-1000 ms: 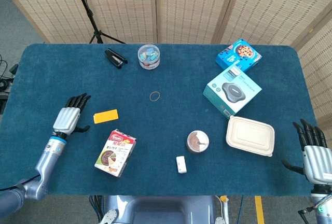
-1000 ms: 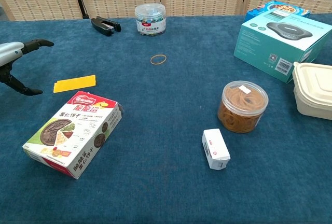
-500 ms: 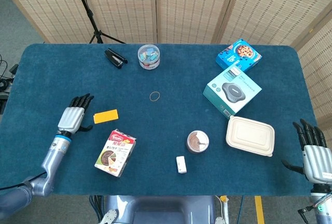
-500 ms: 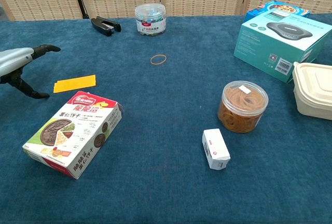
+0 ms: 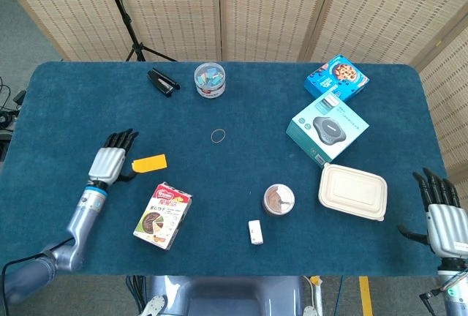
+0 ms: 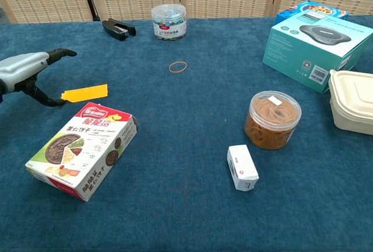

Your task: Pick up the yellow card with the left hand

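A flat yellow card (image 5: 150, 162) (image 6: 85, 93) lies on the blue table (image 5: 241, 184), left of centre. My left hand (image 5: 111, 161) (image 6: 28, 74) hovers just left of the card with its fingers stretched out and apart. Its thumb reaches down to the card's left end, and I cannot tell whether it touches. The hand holds nothing. My right hand (image 5: 442, 217) stays at the table's near right corner, fingers spread and empty. It does not appear in the chest view.
A snack box (image 5: 162, 215) (image 6: 82, 149) lies just in front of the card. A rubber band (image 5: 218, 136), a clip jar (image 5: 209, 80) and a black stapler (image 5: 162, 82) sit further back. A round tub (image 5: 278, 199), small white box (image 5: 255, 232), lunch box (image 5: 352, 191) and teal boxes (image 5: 327, 127) fill the right.
My left hand has slid to the right toward the yellow card, bringing its thumb up to the card's left end. The card and my right hand have not moved.
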Action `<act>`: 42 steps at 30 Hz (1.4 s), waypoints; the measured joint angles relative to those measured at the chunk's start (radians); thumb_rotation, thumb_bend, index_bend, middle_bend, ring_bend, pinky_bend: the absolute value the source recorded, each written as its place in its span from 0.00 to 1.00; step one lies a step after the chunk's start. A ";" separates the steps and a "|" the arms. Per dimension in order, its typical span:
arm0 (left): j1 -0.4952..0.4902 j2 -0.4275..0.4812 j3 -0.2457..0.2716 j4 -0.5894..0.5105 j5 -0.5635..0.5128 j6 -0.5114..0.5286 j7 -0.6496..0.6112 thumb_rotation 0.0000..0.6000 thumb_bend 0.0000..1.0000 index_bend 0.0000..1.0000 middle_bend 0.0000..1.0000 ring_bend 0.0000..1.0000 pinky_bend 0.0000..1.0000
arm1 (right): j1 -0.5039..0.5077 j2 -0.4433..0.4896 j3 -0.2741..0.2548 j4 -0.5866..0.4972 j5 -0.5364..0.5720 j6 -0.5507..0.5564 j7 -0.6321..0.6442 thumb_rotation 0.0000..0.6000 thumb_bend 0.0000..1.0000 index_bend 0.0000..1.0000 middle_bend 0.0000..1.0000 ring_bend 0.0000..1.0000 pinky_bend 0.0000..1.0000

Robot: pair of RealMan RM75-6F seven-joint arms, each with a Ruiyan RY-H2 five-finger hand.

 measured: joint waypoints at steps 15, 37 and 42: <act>0.000 0.019 0.024 -0.008 0.019 0.001 -0.012 1.00 0.28 0.48 0.00 0.00 0.00 | 0.000 0.003 -0.001 -0.005 -0.003 0.004 0.006 1.00 0.00 0.00 0.00 0.00 0.00; -0.009 0.006 0.019 -0.012 -0.008 -0.015 0.046 1.00 0.36 0.55 0.00 0.00 0.00 | 0.001 0.007 -0.002 -0.007 0.000 -0.001 0.016 1.00 0.00 0.00 0.00 0.00 0.00; -0.011 0.004 0.020 -0.006 -0.010 -0.018 0.052 1.00 0.41 0.57 0.00 0.00 0.00 | 0.001 0.007 -0.002 -0.006 0.002 -0.003 0.017 1.00 0.00 0.00 0.00 0.00 0.00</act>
